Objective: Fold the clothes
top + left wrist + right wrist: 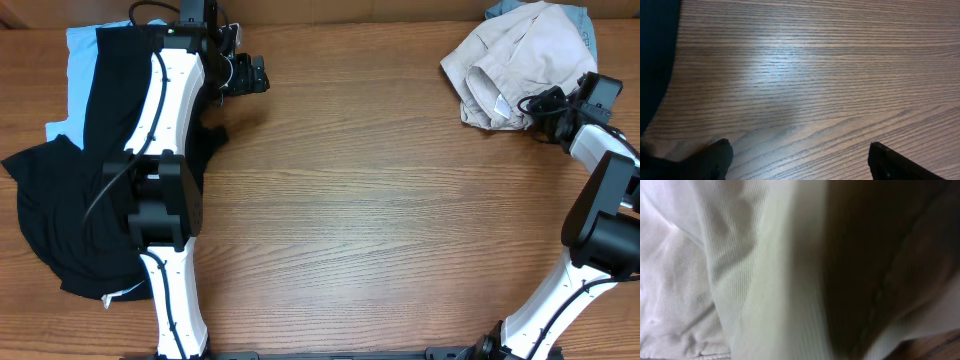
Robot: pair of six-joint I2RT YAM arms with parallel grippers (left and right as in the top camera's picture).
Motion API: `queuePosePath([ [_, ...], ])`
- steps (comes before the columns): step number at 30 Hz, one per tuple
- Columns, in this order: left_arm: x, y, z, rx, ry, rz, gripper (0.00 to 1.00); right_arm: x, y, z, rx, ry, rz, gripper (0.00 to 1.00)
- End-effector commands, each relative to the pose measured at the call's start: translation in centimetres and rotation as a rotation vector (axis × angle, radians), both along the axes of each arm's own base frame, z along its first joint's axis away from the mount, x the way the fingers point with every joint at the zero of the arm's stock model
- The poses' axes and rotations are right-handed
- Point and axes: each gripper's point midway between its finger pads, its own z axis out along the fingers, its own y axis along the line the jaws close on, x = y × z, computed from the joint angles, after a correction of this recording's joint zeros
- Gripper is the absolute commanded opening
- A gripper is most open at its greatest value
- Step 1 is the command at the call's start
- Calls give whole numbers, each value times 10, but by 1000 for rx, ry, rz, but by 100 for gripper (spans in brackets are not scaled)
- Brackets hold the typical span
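From overhead, a brown wood-grain bench (380, 200) fills the frame. Four garments lie on it. One pair of crumpled light beige cotton shorts (510, 60) sits at the far right corner. One faded blue garment (590, 35) peeks from beneath the shorts. Well to the left of the shorts, one black garment (60, 210) overlaps one light blue garment (80, 60).

There are two white-and-black arms, the left arm (165, 110) and the right arm (600, 210). The left tool (250, 75) is well apart from the shorts. The right tool (540, 105) meets the near edge of the shorts.

In the left wrist view, two dark fingertips (715, 155) stand wide apart over bare bench, so the left tool is open and empty. Black cloth edges the frame.

In the right wrist view, blurred beige fabric of the shorts fills nearly everything. Whether the right tool grips cannot be told.
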Motion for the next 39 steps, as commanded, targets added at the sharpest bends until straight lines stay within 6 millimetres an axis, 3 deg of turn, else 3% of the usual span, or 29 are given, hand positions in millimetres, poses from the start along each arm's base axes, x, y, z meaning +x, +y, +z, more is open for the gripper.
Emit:
queuePosePath([
  [1,3,-2,-3,9,-1,5,90,7,18,18,34,-38,72,4],
  [10,3,-2,-3,9,-2,5,90,8,30,104,-6,-145,164,4],
  [19,3,-2,-3,9,-1,5,90,25,23,196,-95,-317,168,4],
  [23,3,-2,-3,9,-2,5,90,36,15,224,-154,-420,154,4],
  [26,3,-2,-3,9,-2,5,90,43,1,231,-215,-452,88,4],
  [30,3,-2,-3,9,-2,5,90,55,-12,219,-252,-470,48,4],
  [39,4,-2,-3,9,-2,6,89,84,-29,149,-261,-471,33,4],
])
